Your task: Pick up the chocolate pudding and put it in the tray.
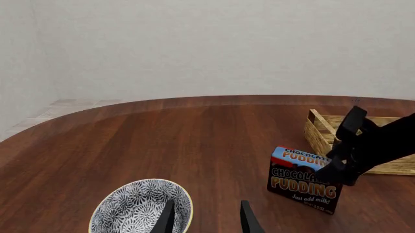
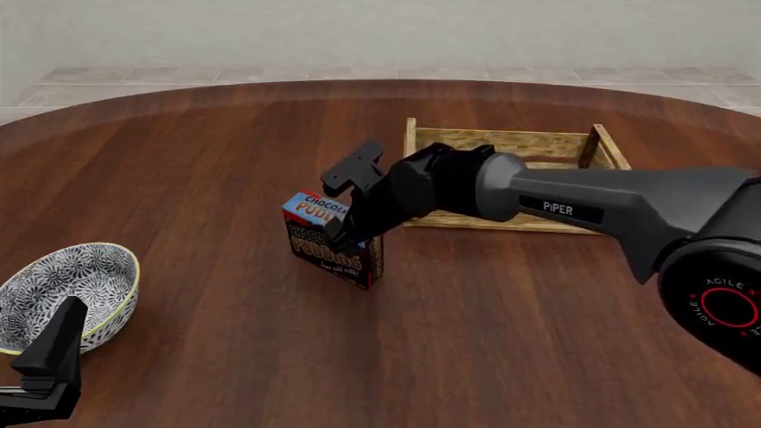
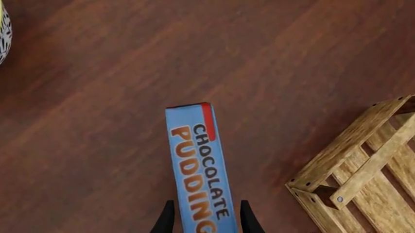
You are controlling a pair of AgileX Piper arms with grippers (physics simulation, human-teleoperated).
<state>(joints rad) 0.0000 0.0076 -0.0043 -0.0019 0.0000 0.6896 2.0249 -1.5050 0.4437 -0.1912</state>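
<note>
The chocolate pudding [image 2: 330, 239] stood upright on the table [image 2: 178, 178], just beside the tray's near-left corner and apart from it. Its blue top band faced up, and the brown front with the lettering faced the arms' side. The right gripper [image 2: 345, 223] had its 2 fingers down on either side of the carton's top edge; in the right wrist view the dark fingertips [image 3: 166, 221] sat close against both long sides of the carton, narrow around it, though I could not tell whether they were truly pressing. The carton's base was on the wood.

The tray [image 2: 505, 141] sat on the table behind and to the right of the pudding, open-topped, with the right arm [image 2: 571, 209] reaching across its front wall. A black-and-white patterned bowl [image 2: 48, 290] rested well apart from the pudding, off to its left and nearer the arms. The left gripper [image 1: 206, 218] hung by that bowl, its 2 fingers set moderately apart with nothing between them.
</note>
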